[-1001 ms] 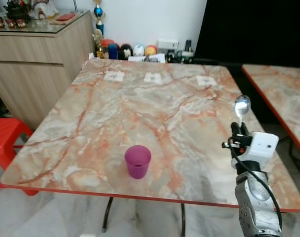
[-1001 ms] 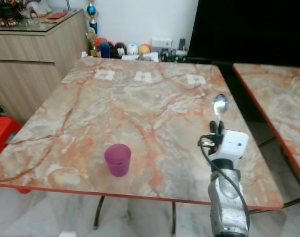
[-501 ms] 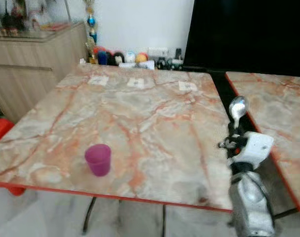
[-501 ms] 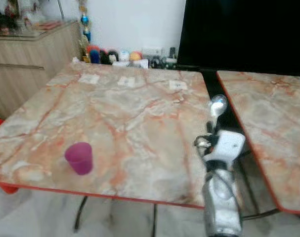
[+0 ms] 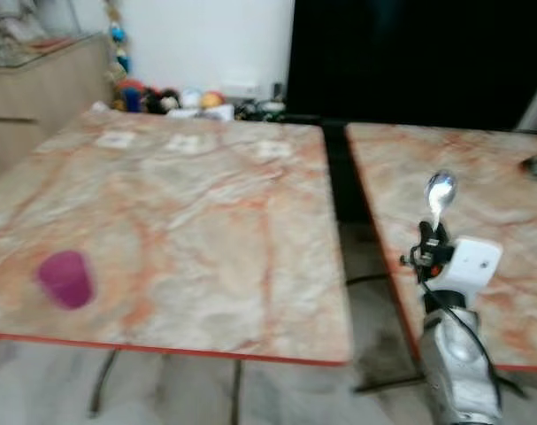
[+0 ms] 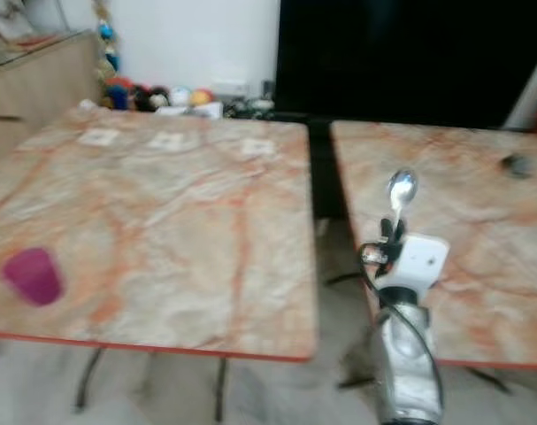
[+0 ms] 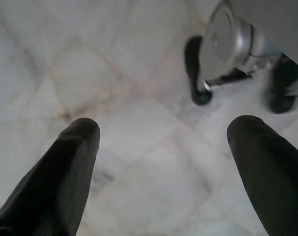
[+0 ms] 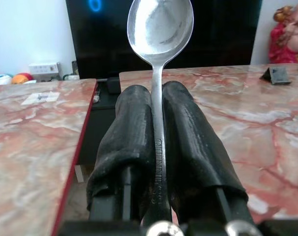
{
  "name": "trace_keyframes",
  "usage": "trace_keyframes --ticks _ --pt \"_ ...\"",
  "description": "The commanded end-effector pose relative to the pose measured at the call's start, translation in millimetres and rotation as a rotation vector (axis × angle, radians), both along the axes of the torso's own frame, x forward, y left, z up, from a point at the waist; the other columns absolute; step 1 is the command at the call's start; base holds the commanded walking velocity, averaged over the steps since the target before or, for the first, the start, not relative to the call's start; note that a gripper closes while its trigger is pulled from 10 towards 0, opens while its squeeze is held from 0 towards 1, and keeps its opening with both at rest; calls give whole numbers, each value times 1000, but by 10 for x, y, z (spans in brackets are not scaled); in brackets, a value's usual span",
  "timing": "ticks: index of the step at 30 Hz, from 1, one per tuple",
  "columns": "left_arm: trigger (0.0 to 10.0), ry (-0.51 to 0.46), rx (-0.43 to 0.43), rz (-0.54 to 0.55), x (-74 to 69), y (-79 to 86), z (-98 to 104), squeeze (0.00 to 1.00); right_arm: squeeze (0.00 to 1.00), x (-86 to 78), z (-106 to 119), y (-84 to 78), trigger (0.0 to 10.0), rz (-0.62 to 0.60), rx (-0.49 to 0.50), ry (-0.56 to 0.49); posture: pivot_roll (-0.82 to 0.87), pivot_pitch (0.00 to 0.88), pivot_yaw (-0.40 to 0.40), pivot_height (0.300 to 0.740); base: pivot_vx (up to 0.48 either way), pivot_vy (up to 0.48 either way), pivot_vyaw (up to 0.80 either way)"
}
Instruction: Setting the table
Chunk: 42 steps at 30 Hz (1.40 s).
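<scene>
Our right pincer (image 5: 433,237) is clamped on the handle of a metal spoon (image 5: 440,191), whose long axis stands upright with the bowl above the fingertips. The purple cup (image 5: 65,278) sits on the marble counter (image 5: 206,212) well off to that pincer's left, across the gap between the 2 counters, and we are carrying the spoon rightward, away from it. Our left pincer (image 7: 163,162) hangs idle over the floor, fingers spread apart.

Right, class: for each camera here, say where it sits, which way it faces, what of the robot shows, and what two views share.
Left eye view: on the head, looking forward and down at two marble tables; right gripper holds a spoon upright.
Right eye view: same scene; both show the purple cup.
Left wrist view: faces the floor between open fingers.
Right wrist view: looks along the fingers clamping the spoon.
</scene>
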<state>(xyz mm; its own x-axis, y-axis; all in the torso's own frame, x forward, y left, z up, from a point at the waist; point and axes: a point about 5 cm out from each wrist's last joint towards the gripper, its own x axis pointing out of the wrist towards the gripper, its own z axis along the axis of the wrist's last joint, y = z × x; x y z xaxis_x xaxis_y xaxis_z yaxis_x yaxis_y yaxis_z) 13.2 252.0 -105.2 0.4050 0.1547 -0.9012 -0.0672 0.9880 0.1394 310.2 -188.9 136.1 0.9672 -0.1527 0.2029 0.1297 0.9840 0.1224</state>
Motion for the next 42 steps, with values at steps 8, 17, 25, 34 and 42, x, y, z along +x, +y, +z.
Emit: trace_keyframes --ticks 8,17,25,34,42 --pt "10000 -9 9 5 55 -15 -5 0 0 29 71 -41 10000 -13 -11 -20 -8 55 -18 740 0 0 0" --pt "10000 -13 11 -14 90 -19 -4 0 0 27 103 -58 10000 -21 -25 -31 -19 62 -14 740 0 0 0" --pt "10000 -22 9 -23 143 -38 -6 0 0 34 137 -61 10000 -19 -36 -41 -24 67 -18 740 0 -402 0" --pt "10000 -30 8 -20 194 -44 -7 0 0 44 149 -45 10000 -18 -35 -49 -23 67 -21 740 0 -456 -411" --pt "10000 -35 9 -20 230 -35 -3 0 0 40 147 -52 10000 -22 -46 -49 -24 67 -19 740 0 -455 0"
